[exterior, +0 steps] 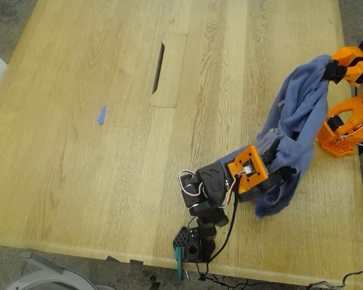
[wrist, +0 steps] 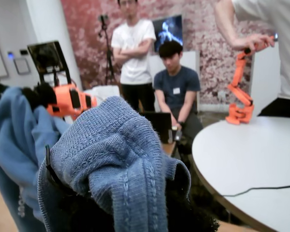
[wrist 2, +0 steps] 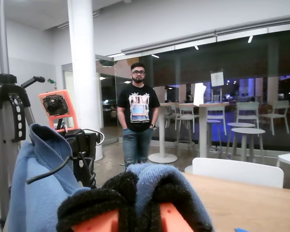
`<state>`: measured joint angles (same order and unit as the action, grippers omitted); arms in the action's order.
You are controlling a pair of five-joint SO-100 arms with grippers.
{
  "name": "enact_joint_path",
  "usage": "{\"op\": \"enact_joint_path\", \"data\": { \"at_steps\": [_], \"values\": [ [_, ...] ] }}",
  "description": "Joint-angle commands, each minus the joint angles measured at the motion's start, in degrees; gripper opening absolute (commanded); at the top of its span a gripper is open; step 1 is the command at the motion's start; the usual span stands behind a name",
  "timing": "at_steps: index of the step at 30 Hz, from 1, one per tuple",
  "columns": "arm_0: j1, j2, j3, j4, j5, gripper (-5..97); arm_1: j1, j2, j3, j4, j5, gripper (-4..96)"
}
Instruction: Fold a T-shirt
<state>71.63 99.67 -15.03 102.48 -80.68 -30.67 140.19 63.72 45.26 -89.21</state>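
The T-shirt [exterior: 295,130] hangs bunched in the air over the wooden table [exterior: 97,175], toward the exterior view's right, stretched as a slate-blue drape between two arms with its lowest fold drooping to just above the tabletop.

My first gripper [wrist: 111,193] is clamped on a ribbed, hemmed edge of the cloth, which fills the jaws in the first wrist view. In the exterior view it is the black and orange arm at the lower middle.

My second gripper [wrist 2: 135,212] pinches another bunch of fabric between its black-padded fingers [wrist 2: 87,205]; this is the orange arm at the exterior view's right edge, holding the cloth's upper end.

A small blue tape scrap [exterior: 101,115] lies well apart, at the exterior view's left, and a slotted wooden cable hatch [exterior: 168,70] sits mid-table.
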Motion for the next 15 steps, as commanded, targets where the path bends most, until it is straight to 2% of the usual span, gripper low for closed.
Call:
{"op": "enact_joint_path", "data": {
  "at_steps": [1, 5, 10, 15],
  "values": [
    [-0.70, 3.08, -0.79, 2.46, -2.46, 0, -0.18, 3.78, 0.79, 0.88, 0.53, 1.4],
    [-3.34, 7.03, 5.89, 2.90, -4.48, 0, 0.26, 7.29, 4.83, 3.08, 1.32, 1.3],
    [-6.86, 25.40, 36.91, 2.02, -9.40, 0, 0.26, 10.90, 10.37, 3.78, 2.55, 1.3],
    [-11.16, 31.55, 49.66, 1.67, -9.76, 0, 1.14, 15.29, 16.35, 7.12, 4.13, 1.2]
  ]
}}
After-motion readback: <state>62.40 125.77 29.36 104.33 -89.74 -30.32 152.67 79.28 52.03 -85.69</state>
